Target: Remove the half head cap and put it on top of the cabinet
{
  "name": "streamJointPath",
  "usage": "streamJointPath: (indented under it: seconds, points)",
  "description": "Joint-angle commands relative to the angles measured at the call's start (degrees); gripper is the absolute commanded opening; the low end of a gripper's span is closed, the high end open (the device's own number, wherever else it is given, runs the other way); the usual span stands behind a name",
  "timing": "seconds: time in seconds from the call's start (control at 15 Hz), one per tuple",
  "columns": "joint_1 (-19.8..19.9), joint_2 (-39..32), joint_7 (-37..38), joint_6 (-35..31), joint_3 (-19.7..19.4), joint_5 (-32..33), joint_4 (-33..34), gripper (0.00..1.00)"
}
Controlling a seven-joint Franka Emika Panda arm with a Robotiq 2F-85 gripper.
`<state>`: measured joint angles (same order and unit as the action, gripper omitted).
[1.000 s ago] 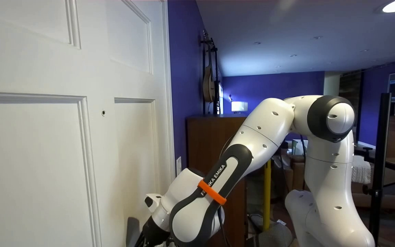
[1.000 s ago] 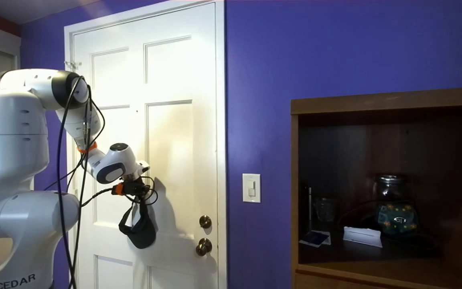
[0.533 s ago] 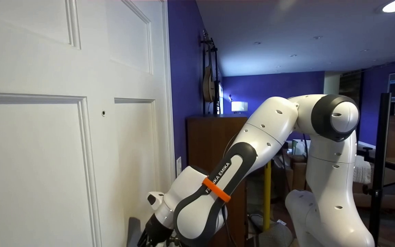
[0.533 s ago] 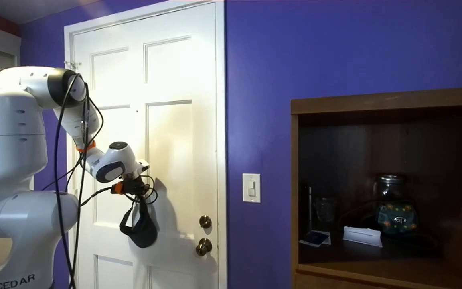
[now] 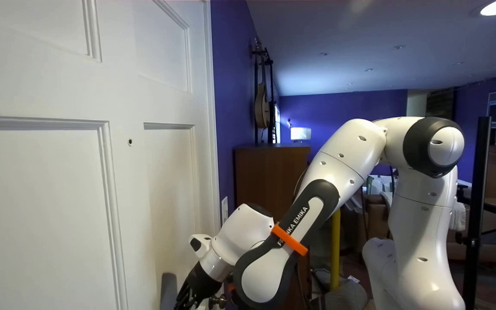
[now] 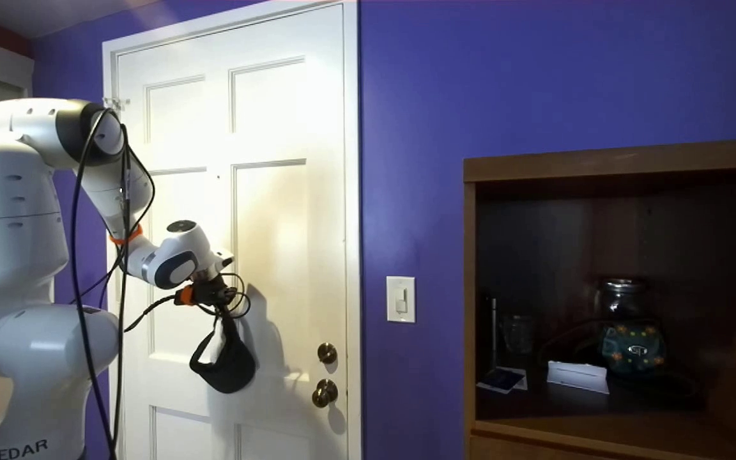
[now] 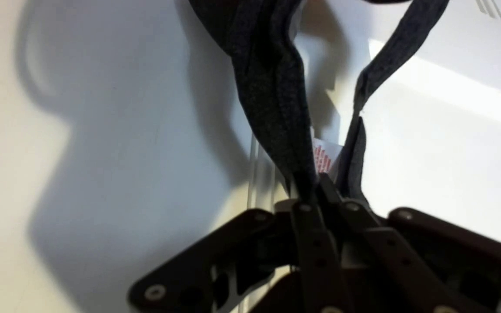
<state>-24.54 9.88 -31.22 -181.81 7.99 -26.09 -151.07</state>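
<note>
We see the arm (image 5: 351, 148) bent at its elbow (image 5: 431, 146), forearm (image 5: 314, 202) slanting down toward the white door (image 6: 272, 115). The tool (image 7: 318, 198) pinches the dark half head cap (image 6: 235, 372) by its strap (image 7: 274, 100); it hangs below, near the door, well apart from the cabinet (image 6: 617, 159).

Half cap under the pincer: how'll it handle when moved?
Half cap will probably swing, hanging below the pincer. Its strap looks floppy, bent and twisted in the wrist view. Brim seems stiffer: smooth, rounded outline.
</note>
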Motion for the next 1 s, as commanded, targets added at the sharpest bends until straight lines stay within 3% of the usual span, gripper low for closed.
streamJointPath:
  seconds: [0.0, 0.33, 0.4, 0.47, 0.67, 0.93]
  points:
    - [9.3, 5.0, 4.3, -1.7, 7.3, 6.6, -3.2, 0.01]
    - [11.3, 5.0, 2.9, -2.5, 11.4, 7.3, -0.9, 0.01]
    - [10.4, 5.2, 9.5, -1.2, 8.6, 16.4, -1.4, 0.01]
    - [15.4, 6.1, 5.2, 0.4, 13.8, 11.9, -1.2, 0.01]
    - [22.8, 9.2, 8.2, 2.0, 19.4, 16.8, -2.3, 0.01]
    - [26.4, 10.8, 10.2, 3.7, 25.0, 17.5, -0.5, 0.01]
